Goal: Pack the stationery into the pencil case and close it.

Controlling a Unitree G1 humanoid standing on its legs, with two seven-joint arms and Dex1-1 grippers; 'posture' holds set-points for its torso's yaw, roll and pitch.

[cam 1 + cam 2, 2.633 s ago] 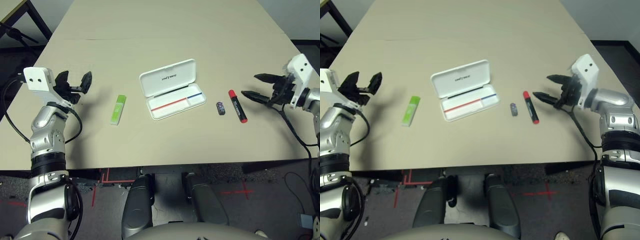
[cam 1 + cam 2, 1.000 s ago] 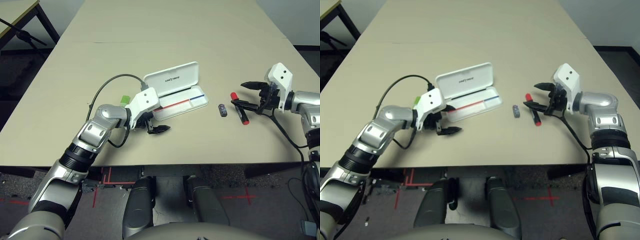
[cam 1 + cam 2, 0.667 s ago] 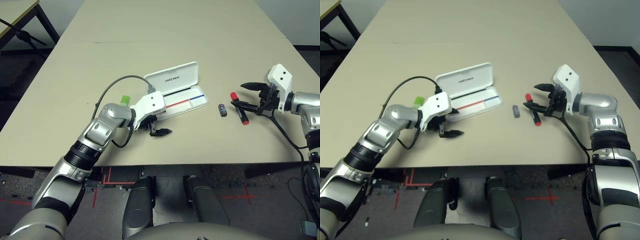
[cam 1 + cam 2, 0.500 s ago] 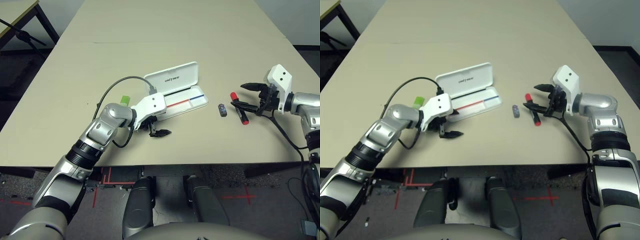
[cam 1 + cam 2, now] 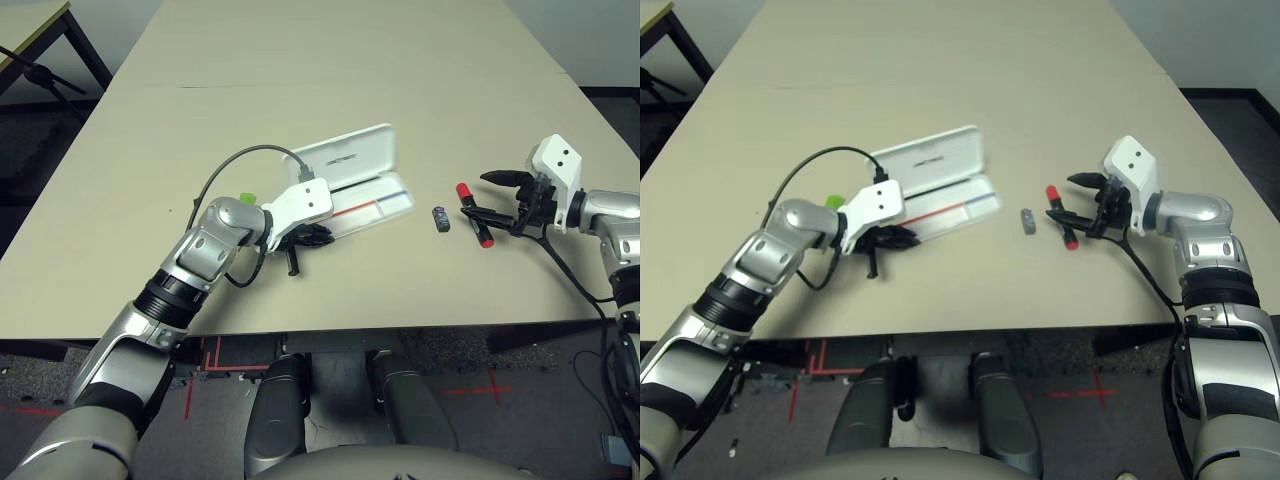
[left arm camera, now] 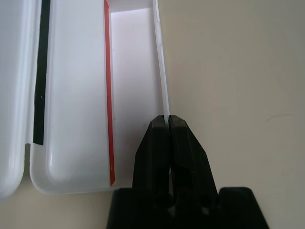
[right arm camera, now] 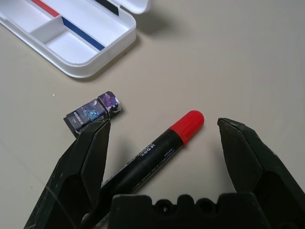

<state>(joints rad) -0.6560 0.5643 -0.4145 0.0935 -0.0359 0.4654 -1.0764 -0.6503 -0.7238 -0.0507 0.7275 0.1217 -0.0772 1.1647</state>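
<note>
Your pencil case (image 5: pixel 350 180) lies open near the middle of the table (image 5: pixel 300 80), lid hinged back on the far side, and the left gripper (image 6: pixel 168 125) has its 2 black fingers pinched together on the thin near wall of the tray at its left end. Just behind that arm's wrist you can see a bit of the light-green stick (image 5: pixel 246 200). To the case's right lie the small dark block (image 7: pixel 94 112) and then the red-capped marker (image 7: pixel 162 143), with the right gripper (image 7: pixel 164 143) spread wide, 1 finger on either side of the marker, not touching it.
</note>
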